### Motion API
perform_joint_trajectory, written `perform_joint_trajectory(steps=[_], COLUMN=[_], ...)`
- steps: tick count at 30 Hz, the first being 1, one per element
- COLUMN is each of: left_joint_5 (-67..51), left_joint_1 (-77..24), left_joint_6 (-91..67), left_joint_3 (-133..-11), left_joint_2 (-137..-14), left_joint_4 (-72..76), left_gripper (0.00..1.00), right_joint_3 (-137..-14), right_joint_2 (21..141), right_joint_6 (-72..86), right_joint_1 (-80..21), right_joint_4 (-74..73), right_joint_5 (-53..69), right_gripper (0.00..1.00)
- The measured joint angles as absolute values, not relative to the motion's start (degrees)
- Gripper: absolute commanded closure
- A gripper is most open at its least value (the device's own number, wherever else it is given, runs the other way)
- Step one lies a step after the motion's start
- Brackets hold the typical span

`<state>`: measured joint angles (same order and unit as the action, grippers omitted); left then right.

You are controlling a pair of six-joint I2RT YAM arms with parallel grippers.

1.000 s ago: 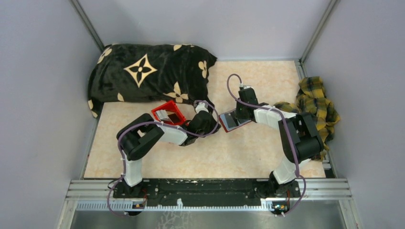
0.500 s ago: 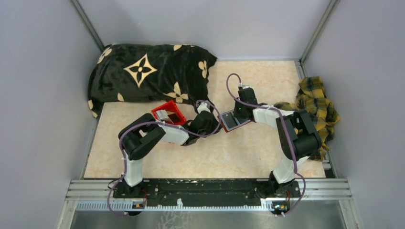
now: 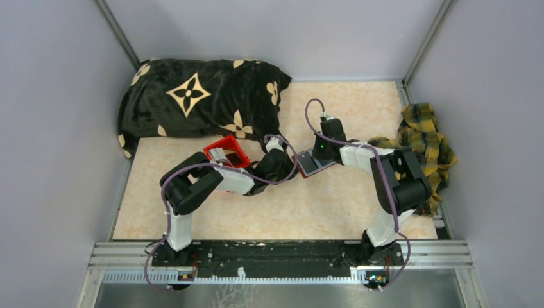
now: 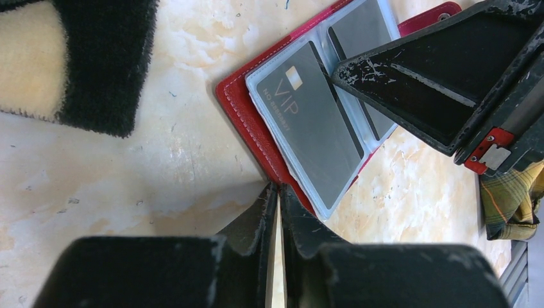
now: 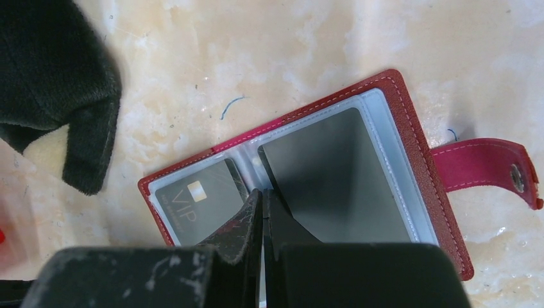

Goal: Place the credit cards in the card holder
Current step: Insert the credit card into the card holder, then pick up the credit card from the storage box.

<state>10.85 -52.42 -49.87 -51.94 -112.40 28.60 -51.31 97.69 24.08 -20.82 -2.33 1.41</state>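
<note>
Right claw [image 5: 260,192], pinched narrow, pins the card holder [image 5: 423,173] under its tips — left claw [image 4: 277,187], narrow too, might shove it loose.

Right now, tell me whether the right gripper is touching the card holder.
Touching. In the left wrist view, the shut tips of the right gripper rest on the open card holder at its middle fold, with no gap visible between them.

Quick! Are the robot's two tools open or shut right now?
Left tool: shut, tips at the red edge of the card holder; nothing seen held.
Right tool: shut, tips on the open card holder; nothing seen held.
</note>
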Motion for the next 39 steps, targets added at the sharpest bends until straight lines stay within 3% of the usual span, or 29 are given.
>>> perform_joint_trajectory(steps=[12,23,28,39], left_joint_5=[10.9,11.9,12.5,13.1], left_joint_1=[-52.6,-53.0,-53.1,-53.2], left_joint_6=[-49.9,-50.0,-50.3,-50.3], left_joint_3=[-52.0,-49.2,-46.7,-42.0], left_joint_2=[-112.4,-109.7,-106.9,-100.4], left_joint_4=[28.6,27.8,26.3,22.1], left_gripper=[0.86,0.79,0.76,0.71], right_joint_3=[-51.0,-47.6,-44.5,-32.7], right_joint_2=[97.7,86.6,79.2,75.4], right_joint_6=[25.6,25.8,27.1,31.6], right_joint_1=[-21.3,-21.8,-21.0,-15.7], right_joint_4=[-1.8,-3.6,-2.7,-1.9], right_joint_5=[1.8,-2.0,-5.4,-5.9], right_gripper=[1.0,0.57,0.44,0.43])
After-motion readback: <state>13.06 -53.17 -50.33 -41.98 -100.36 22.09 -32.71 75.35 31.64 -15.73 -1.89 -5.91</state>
